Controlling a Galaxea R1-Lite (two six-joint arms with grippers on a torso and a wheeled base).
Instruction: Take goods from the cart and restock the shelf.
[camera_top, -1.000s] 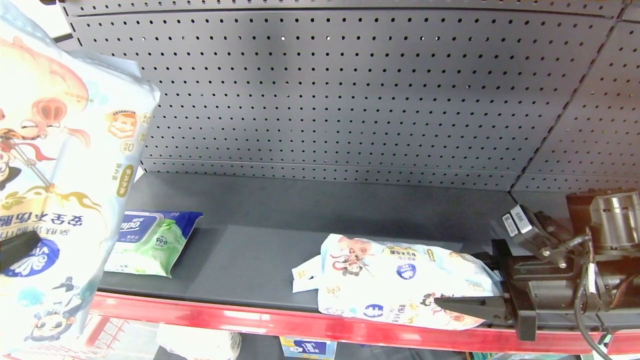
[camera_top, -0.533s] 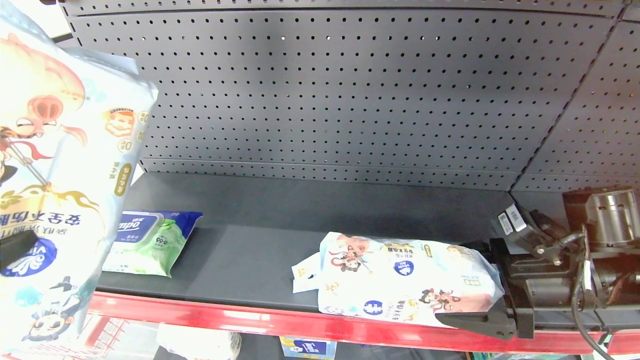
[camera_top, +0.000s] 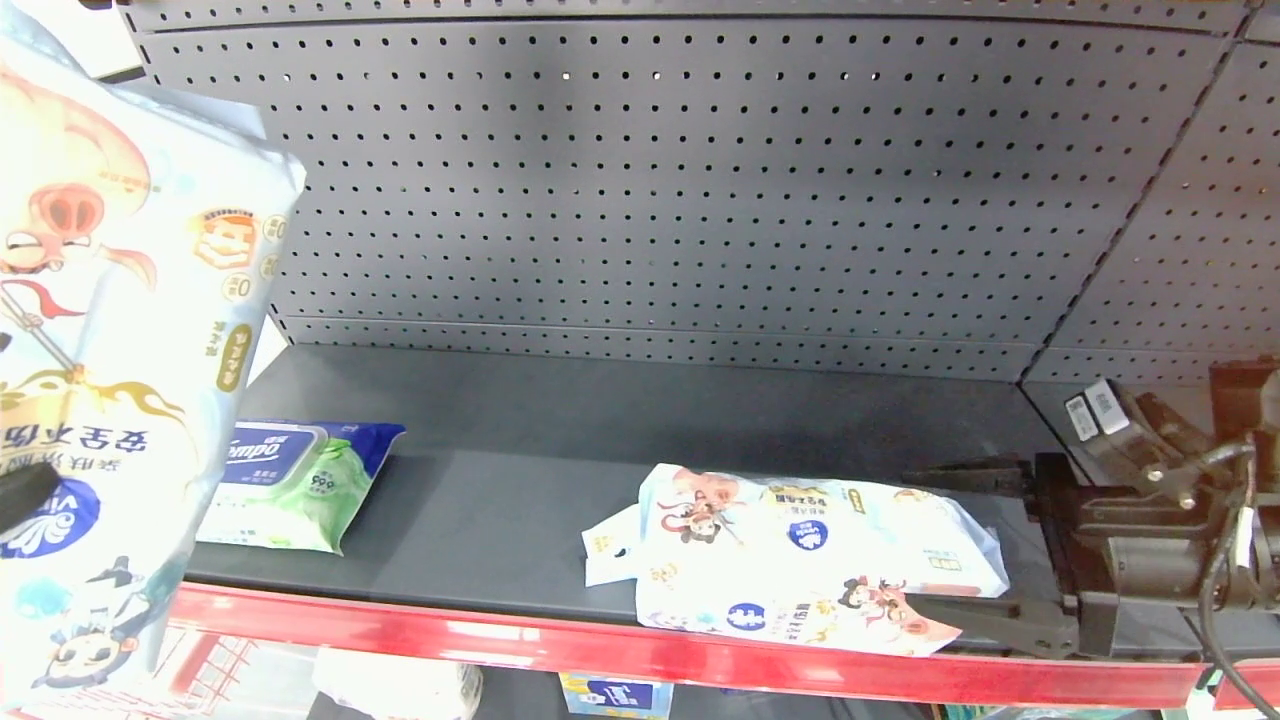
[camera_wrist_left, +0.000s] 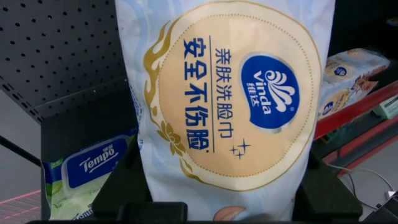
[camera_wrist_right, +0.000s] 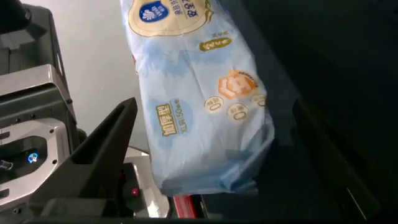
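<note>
A white-and-blue cartoon-printed tissue pack (camera_top: 800, 560) lies flat on the dark shelf (camera_top: 560, 420), close to its red front lip. My right gripper (camera_top: 905, 535) stands open around that pack's right end, one finger on each side, and neither is pressing it. The right wrist view shows the same pack (camera_wrist_right: 199, 93) between the spread fingers (camera_wrist_right: 106, 149). My left gripper (camera_wrist_left: 221, 180) is shut on a second, matching tissue pack (camera_wrist_left: 230, 106). It holds that pack (camera_top: 100, 350) upright at the far left, in front of the shelf.
A green-and-blue wipes pack (camera_top: 290, 485) lies at the shelf's left end. Bare shelf stretches between it and the cartoon pack. A perforated back panel (camera_top: 650, 180) closes the rear. A red lip (camera_top: 500, 640) runs along the front, with more goods (camera_top: 610, 695) on the level below.
My right gripper has spread its fingers wider and drawn back to the right, leaving the pack lying on the shelf. The pack in my left gripper has drifted slightly left.
</note>
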